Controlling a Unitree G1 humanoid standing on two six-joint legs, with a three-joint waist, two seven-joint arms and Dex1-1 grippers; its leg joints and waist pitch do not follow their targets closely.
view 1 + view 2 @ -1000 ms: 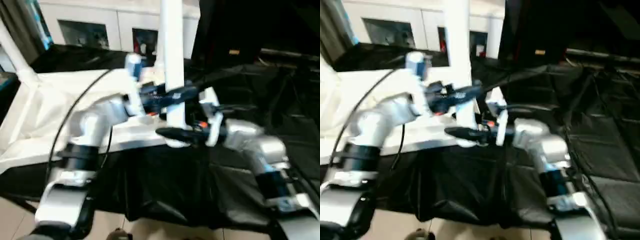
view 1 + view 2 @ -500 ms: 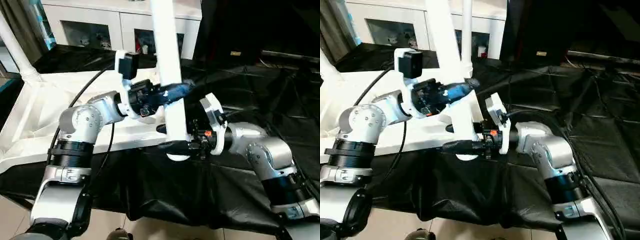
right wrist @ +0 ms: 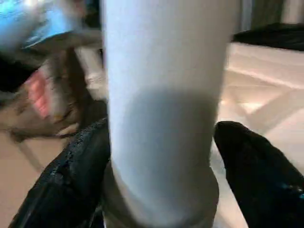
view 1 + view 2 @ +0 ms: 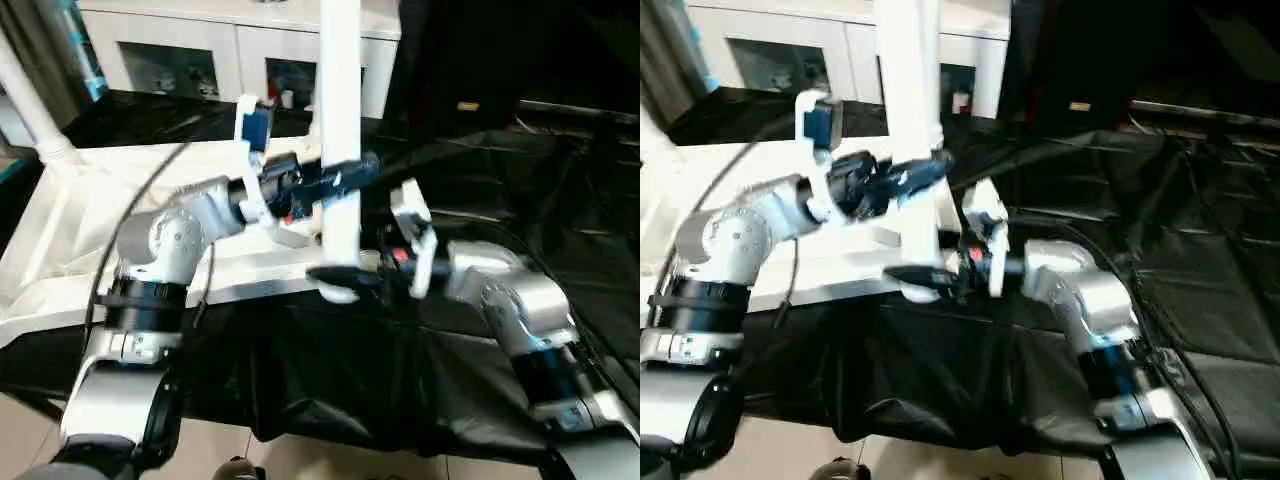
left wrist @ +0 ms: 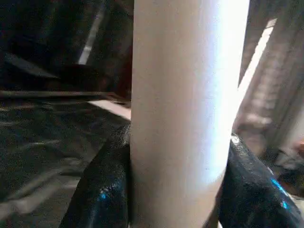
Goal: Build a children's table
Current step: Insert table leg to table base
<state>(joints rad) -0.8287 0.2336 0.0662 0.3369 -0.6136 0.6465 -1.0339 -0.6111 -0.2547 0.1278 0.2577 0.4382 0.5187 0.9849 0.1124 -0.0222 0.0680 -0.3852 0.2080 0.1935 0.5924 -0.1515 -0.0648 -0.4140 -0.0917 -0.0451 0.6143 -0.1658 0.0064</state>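
The children's table top (image 4: 60, 230) lies upside down on the black-draped work table, with one white leg (image 4: 35, 110) standing in its far left corner. A second white leg (image 4: 340, 90) stands upright by the top's near right corner. My left gripper (image 4: 340, 183) is shut on this leg at mid-height; both black fingers (image 5: 99, 190) press its sides (image 5: 185, 95). My right gripper (image 4: 335, 275) sits at the leg's lower end (image 3: 161, 71). Its fingers (image 3: 259, 166) flank the tube, open, with a thin gap on one side.
The black cloth (image 4: 480, 160) covers the work table to the right and hangs over its front edge (image 4: 330, 380). White cabinets (image 4: 170, 60) stand behind. A black cable (image 4: 140, 215) loops over my left arm. Pale floor (image 4: 280, 460) shows below.
The held leg has swung from a slight lean to upright. My right gripper's fingers have eased apart at its lower end. The head camera has shifted a little.
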